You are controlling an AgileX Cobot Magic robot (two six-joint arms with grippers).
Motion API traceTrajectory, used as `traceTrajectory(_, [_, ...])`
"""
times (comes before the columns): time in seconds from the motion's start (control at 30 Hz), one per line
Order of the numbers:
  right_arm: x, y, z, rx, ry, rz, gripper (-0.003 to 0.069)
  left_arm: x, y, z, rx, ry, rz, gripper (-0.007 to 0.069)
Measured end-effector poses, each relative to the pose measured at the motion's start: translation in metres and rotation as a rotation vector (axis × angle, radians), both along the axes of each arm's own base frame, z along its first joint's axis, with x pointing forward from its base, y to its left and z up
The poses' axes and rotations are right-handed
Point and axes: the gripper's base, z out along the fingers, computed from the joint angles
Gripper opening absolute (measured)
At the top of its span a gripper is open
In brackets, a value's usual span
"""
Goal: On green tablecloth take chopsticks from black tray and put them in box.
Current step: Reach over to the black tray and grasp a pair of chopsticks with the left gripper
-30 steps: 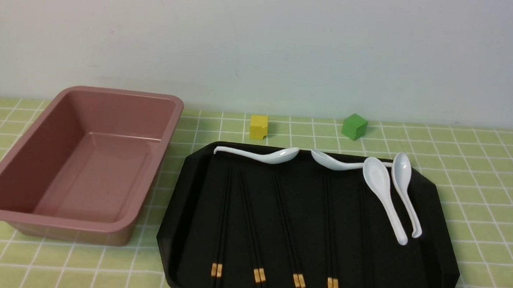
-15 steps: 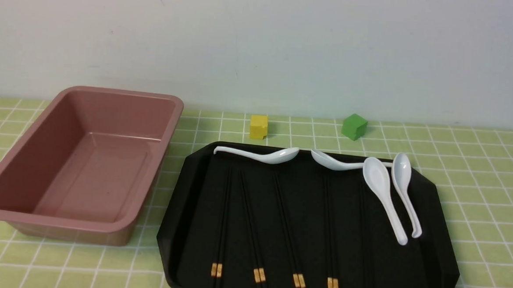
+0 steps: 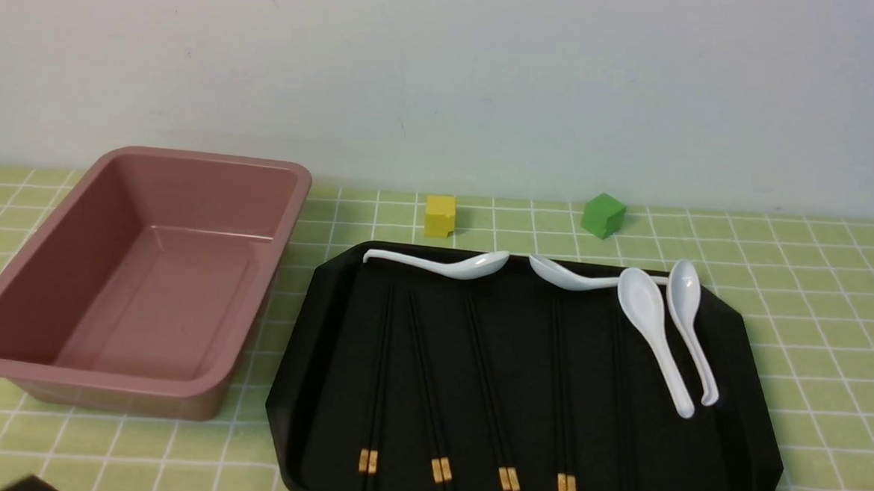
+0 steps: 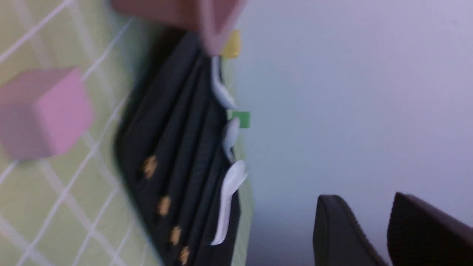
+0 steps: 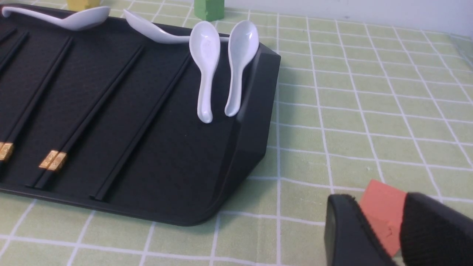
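Several pairs of black chopsticks (image 3: 429, 402) with gold bands lie side by side in the black tray (image 3: 694, 468) on the green tablecloth (image 3: 821, 333). The pink box (image 3: 143, 290) stands empty to the tray's left. My left gripper (image 4: 364, 197) is open and empty, held in the air and facing the wall; its view is blurred and shows the tray (image 4: 166, 122) and the box's corner (image 4: 207, 18). My right gripper (image 5: 378, 199) is open, low over the cloth, right of the tray (image 5: 251, 129) and apart from the chopsticks (image 5: 92, 111).
Several white spoons (image 3: 653, 332) lie along the tray's far and right sides. A yellow cube (image 3: 440, 216) and a green cube (image 3: 603, 215) sit behind the tray. An orange cube (image 5: 382, 212) lies by my right fingertips, a pink cube (image 4: 44, 111) near the tray's left.
A dark part of my left arm has come into the front view at the bottom left edge. The tray, chopsticks, spoons and box have not moved.
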Motion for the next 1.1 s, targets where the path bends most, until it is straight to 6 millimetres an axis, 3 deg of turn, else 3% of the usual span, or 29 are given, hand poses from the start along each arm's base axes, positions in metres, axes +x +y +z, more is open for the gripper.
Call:
traceTrajectory(0.1, [0.0, 0.0, 0.0, 0.0, 0.0, 0.0, 0.024, -0.006, 0.001, 0.052, 0.141, -0.15, 0.002, 0.0106])
traceTrajectory(0.2, [0.0, 0.0, 0.0, 0.0, 0.0, 0.0, 0.024, 0.002, -0.003, 0.088, 0.346, -0.125, -0.054, -0.0005])
traceTrajectory(0.3, [0.0, 0.0, 0.0, 0.0, 0.0, 0.0, 0.024, 0.023, -0.01, 0.096, 0.549, 0.065, -0.179, -0.0013])
traceTrajectory(0.37, [0.0, 0.0, 0.0, 0.0, 0.0, 0.0, 0.024, 0.036, -0.012, 0.094, 0.645, 0.21, -0.26, -0.0013])
traceTrajectory(0.47, [0.0, 0.0, 0.0, -0.001, 0.0, 0.0, 0.024, 0.072, -0.013, 0.082, 0.813, 0.556, -0.434, -0.0013])
traceTrajectory(0.57, [0.0, 0.0, 0.0, 0.0, 0.0, 0.0, 0.024, 0.11, -0.016, 0.076, 0.857, 0.716, -0.527, -0.0013])
traceTrajectory(0.7, [0.0, 0.0, 0.0, 0.0, 0.0, 0.0, 0.024, 0.143, -0.034, 0.064, 0.851, 0.779, -0.643, -0.0013])
traceTrajectory(0.9, [0.0, 0.0, 0.0, -0.001, 0.0, 0.0, 0.024, 0.197, -0.09, 0.04, 0.898, 0.792, -0.746, -0.0002])
traceTrajectory(1.1, [0.0, 0.0, 0.0, -0.001, 0.0, 0.0, 0.024, 0.242, -0.142, 0.02, 0.961, 0.787, -0.735, 0.013])
